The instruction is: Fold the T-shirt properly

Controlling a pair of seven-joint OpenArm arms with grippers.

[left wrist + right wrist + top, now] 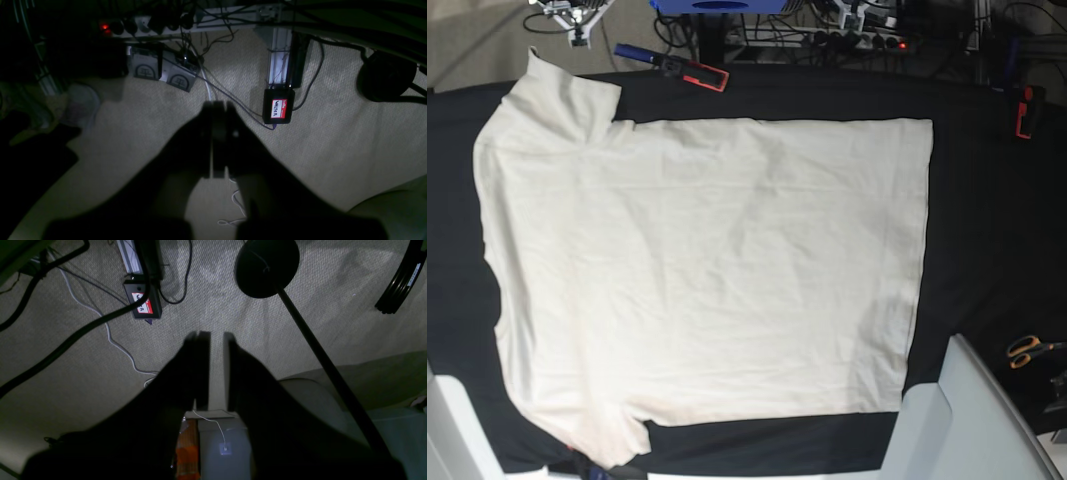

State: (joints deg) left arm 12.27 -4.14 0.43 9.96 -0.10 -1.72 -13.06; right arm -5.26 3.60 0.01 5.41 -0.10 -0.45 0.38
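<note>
One T-shirt point(707, 280) fills the overhead view, spread flat and unfolded on the black table cloth point(987, 210), collar end toward the view's left, hem toward the right, one sleeve up at the top-left corner and the other down at the bottom left. Soft creases run across the cream fabric, and dark cloth shows around it at the top, right and bottom. Clamps grip the table's far edge: a red-and-black clamp point(692, 70) near the upper sleeve, another red clamp point(1023, 112) off to the right. Orange-handled scissors point(1027, 350) lie on the cloth at the right edge, well apart from the shirt. Pale arm housings poke in at the bottom corners.

Both wrist cameras look down at beige carpet point(333, 133), dim and strewn with cables. The left gripper point(218, 140) hangs as a dark silhouette, its jaws pressed together with nothing between them. Beyond it sits a black box with a red-and-white name label point(278, 107), and a power strip with a glowing red switch point(106, 27) lies further back. The right gripper point(217, 366) shows a narrow slit of carpet between its jaws, holding nothing. A round black stand base point(267, 266) with its pole rests on the carpet beyond it.
</note>
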